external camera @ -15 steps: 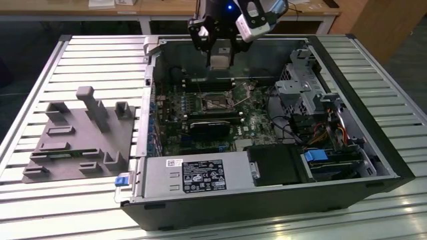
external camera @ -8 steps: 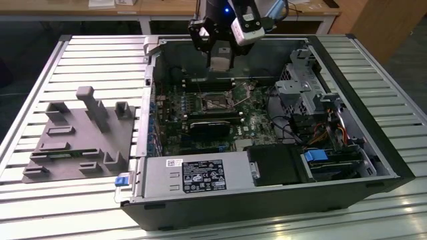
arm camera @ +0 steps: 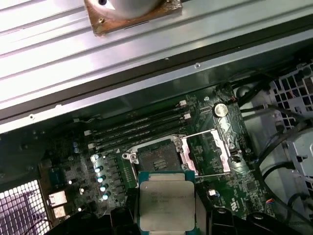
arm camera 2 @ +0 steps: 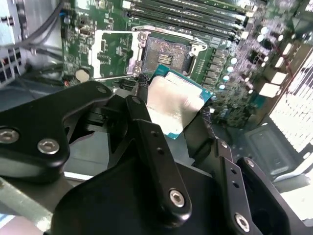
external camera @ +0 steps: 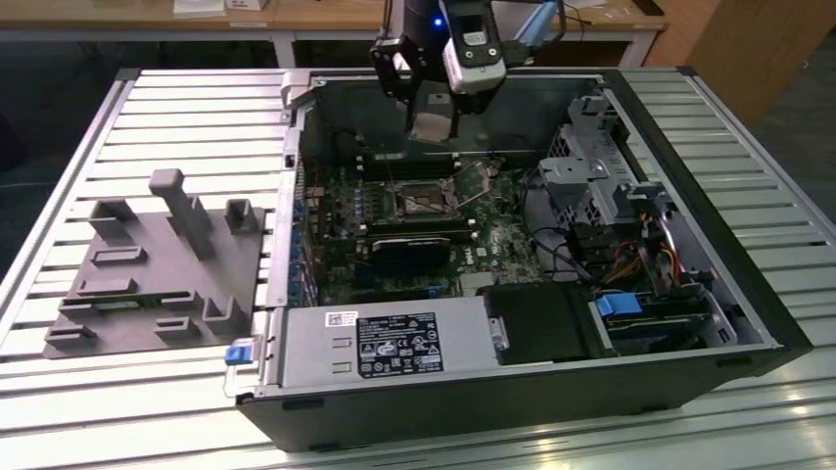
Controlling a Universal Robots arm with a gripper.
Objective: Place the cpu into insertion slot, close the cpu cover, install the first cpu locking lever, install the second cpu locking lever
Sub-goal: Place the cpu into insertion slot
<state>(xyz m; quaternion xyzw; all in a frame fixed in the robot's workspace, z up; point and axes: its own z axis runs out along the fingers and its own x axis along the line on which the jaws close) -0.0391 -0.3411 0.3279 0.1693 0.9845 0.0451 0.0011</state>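
My end effector (arm camera 2: 172, 108) is clenching the cpu (arm camera: 165, 204) by its edges, hovering above and just short of the open insertion slot (arm camera: 159, 156), with the cpu cover (arm camera: 208, 152) lying flipped aside. I am judging it best to keep the cpu level, squared to the slot, descending straight. My arm is reaching down into the computer case (external camera: 523, 401).
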